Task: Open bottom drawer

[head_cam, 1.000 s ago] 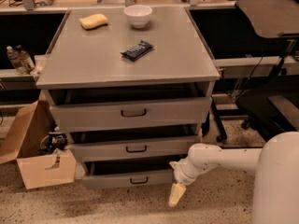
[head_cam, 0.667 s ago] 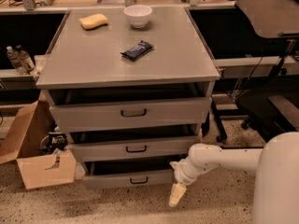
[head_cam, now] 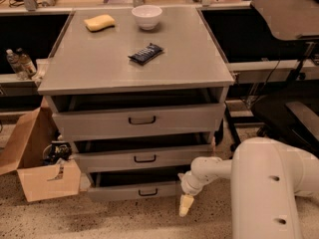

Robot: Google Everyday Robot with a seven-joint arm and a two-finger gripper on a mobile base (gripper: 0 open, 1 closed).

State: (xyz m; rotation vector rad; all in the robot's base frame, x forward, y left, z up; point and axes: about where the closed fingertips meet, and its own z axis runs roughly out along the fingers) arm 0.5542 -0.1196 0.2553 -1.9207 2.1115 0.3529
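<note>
Hand (head_cam: 186, 205), cream-tipped, on the white robot arm (head_cam: 215, 167): it points down at the speckled floor, just off the right end of the bottom drawer (head_cam: 117, 191) as you view it, below the level of that drawer's front. You cannot tell from this view whether the hand is open or closed; it grips nothing.

The bottom drawer, the narrowest and lowest grey metal front of the grey three-drawer bench (head_cam: 189, 59), lies just beside the hand, on the side towards the brown cardboard box (head_cam: 35, 176). Its small black pull handle (head_cam: 148, 192) sits near the hand, at about wrist height. A dark gap above the front is there even with the drawer shut.

To do this step well:
- Raise the hand to the height of the small black pull handle and bring it in front of the drawer face, not alongside its end.
- Take only this handle; the mid-sized drawer front (head_cam: 109, 162) is directly above it and the tallest drawer front (head_cam: 94, 122) higher still.
- Pull straight out, square to the face, so the drawer does not skew and bind on its runners.
- Keep the arm low, clear of the mid-sized drawer front's overhang.
</note>
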